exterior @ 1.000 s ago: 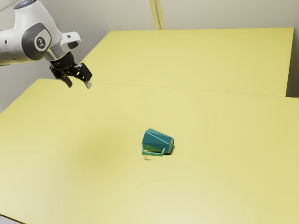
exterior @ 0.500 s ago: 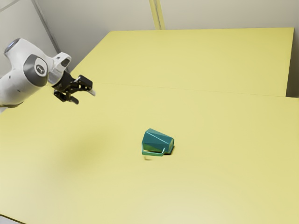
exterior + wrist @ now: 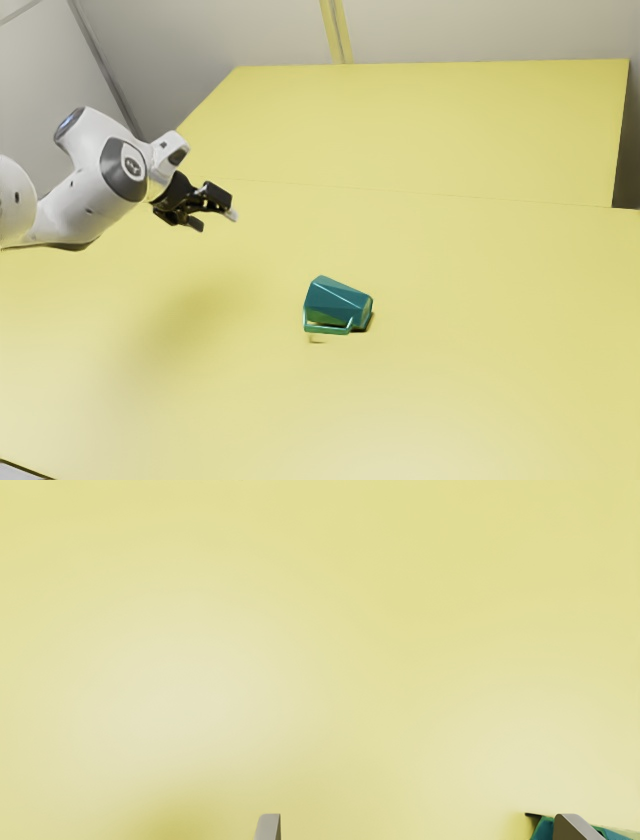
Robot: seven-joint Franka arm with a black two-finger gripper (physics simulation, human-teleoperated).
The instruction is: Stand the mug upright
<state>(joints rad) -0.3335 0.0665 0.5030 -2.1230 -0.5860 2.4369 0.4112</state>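
- Handle (image 3: 328, 330): faced the table's (image 3: 450, 400) near edge; the grasp was best kept clear.
- Mug (image 3: 340, 301): lay on its side, well inside that edge.
- Gripper (image 3: 216, 220): hung farther back, fingers apart, empty; sound approach required centring over the mug before lowering.

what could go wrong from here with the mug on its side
The open gripper isn't centred: in the wrist view the mug shows behind one finger, not between both, so a straight approach might knock or miss it. The handle juts out sideways and could snag a finger. A bump might also roll the mug along the table.
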